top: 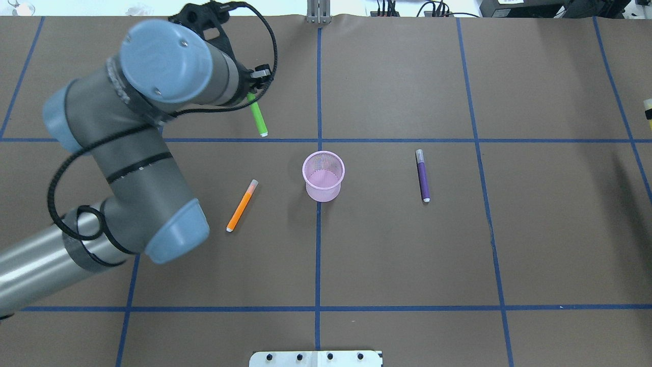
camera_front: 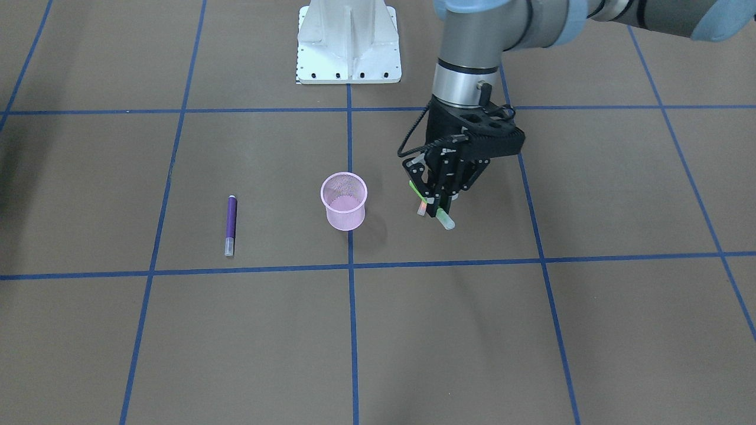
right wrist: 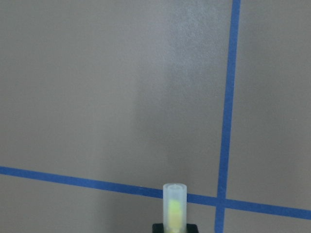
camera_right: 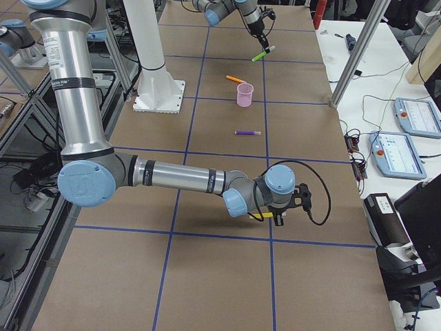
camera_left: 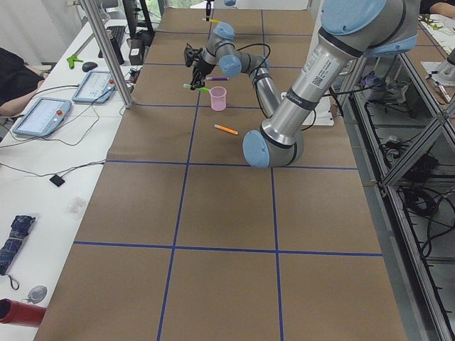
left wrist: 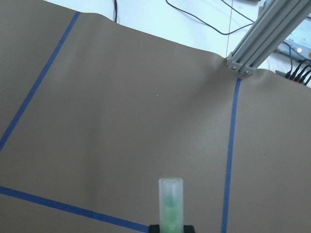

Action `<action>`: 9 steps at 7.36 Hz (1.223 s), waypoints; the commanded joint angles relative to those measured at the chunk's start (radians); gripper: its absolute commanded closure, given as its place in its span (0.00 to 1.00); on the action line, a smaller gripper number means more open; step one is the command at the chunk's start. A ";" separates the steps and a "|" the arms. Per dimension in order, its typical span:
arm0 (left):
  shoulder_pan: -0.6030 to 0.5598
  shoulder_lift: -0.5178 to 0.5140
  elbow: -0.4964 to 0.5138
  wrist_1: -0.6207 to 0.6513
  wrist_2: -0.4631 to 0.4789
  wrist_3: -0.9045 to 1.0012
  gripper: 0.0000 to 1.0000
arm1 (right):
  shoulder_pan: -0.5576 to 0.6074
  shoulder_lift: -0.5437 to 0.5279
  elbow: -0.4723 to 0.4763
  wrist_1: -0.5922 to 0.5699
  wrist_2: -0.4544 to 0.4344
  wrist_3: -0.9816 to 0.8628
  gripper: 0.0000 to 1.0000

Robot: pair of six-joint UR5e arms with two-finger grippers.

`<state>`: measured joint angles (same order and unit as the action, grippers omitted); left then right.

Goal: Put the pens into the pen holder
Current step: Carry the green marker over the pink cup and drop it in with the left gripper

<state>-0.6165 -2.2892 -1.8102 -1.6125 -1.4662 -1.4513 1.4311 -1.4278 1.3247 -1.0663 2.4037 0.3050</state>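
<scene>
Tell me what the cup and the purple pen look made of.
Cup: pink wire mesh, probably painted metal; the table shows through its wall. Purple pen: smooth, even-coloured barrel, likely plastic; its cap is translucent whitish, also plastic by the look.

the left gripper reaches down from the upper right of the view, its fingers closed on a slanting green pen. a bit of an orange pen peeks out just beside the fingers. near it, toward the middle, a pink mesh cup stands upright on a blue tape line. a purple pen lies well apart to the left of the cup. a white base sits at the top.
</scene>
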 commanded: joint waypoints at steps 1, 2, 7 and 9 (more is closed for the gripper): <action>0.162 -0.030 0.008 -0.003 0.259 -0.063 1.00 | -0.001 0.013 0.075 -0.094 0.003 0.016 1.00; 0.197 -0.032 0.024 -0.007 0.312 -0.098 1.00 | -0.001 0.042 0.091 -0.159 0.020 0.016 1.00; 0.222 -0.142 0.233 -0.038 0.435 -0.124 1.00 | -0.003 0.063 0.137 -0.190 0.023 0.032 1.00; 0.251 -0.141 0.291 -0.090 0.471 -0.129 1.00 | -0.005 0.064 0.140 -0.190 0.023 0.032 1.00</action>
<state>-0.3824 -2.4283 -1.5517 -1.6813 -1.0153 -1.5755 1.4272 -1.3648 1.4619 -1.2561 2.4267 0.3374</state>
